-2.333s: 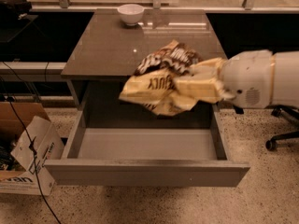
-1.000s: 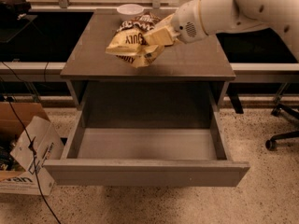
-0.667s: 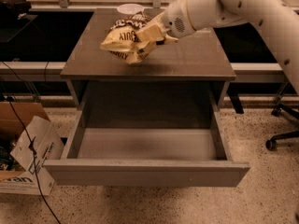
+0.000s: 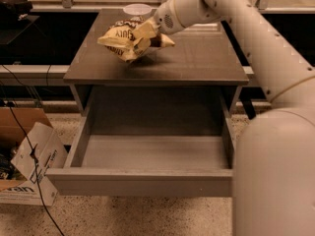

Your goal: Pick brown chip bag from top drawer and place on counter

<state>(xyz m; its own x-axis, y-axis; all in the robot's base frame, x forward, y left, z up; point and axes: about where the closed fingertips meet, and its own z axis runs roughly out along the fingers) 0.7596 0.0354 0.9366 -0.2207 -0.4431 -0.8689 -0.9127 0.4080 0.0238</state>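
Observation:
My gripper [image 4: 143,35] is letting go of the brown chip bag [image 4: 123,39], a crinkly bag with a dark brown top and pale cream-yellow lower part. The bag is just above the left middle of the counter [image 4: 197,58], with the bag's shadow below it. The top drawer [image 4: 152,154] stands pulled out in front of the cabinet, and its grey inside holds nothing. My white arm reaches in from the right and fills the lower right corner.
A white bowl [image 4: 137,9] sits at the back of the counter, right behind the bag. A cardboard box [image 4: 24,166] and black cables lie on the speckled floor at the left. Dark shelving runs behind the cabinet.
The gripper has carried the bag from above the drawer back over the counter, then lowered it to the left. The arm now stretches further in.

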